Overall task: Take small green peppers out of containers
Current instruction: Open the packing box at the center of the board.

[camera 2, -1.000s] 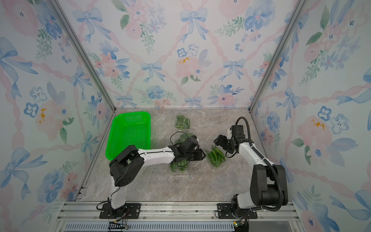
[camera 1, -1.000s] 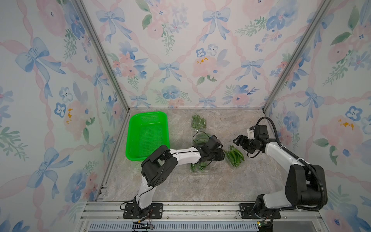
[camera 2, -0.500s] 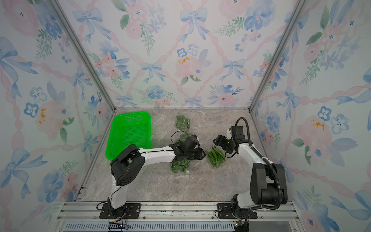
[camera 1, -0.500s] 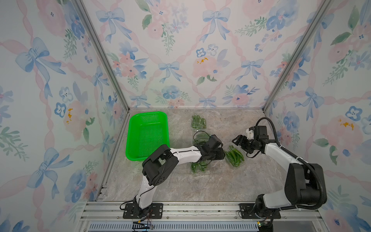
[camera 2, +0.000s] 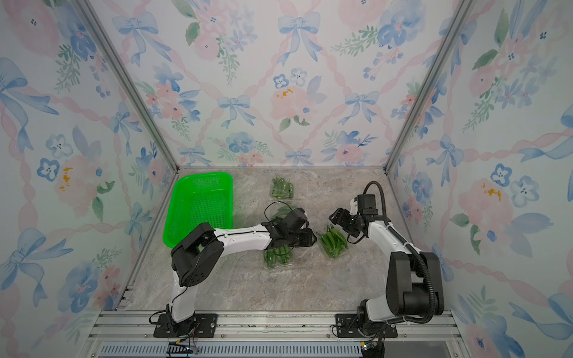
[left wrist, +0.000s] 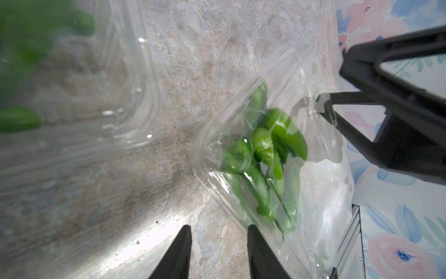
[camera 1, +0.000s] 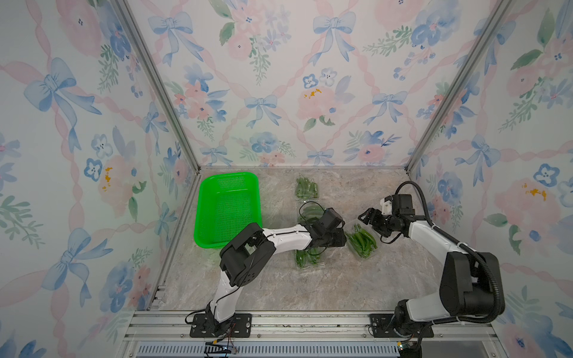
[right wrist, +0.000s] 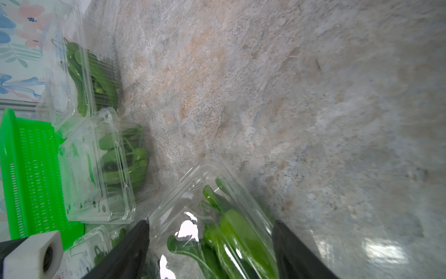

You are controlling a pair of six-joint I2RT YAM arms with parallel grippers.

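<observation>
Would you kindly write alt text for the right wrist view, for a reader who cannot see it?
The right hand holds its black fingers wide apart on either side of a clear plastic container of glossy green peppers on a marbled tabletop. Beyond it lie more pepper-filled containers beside a bright green basket.

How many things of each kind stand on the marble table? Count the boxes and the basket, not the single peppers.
Clear rectangular plastic clamshell boxes, each holding slim green peppers: 4
Bright green perforated plastic basket: 1
Total: 5
</observation>
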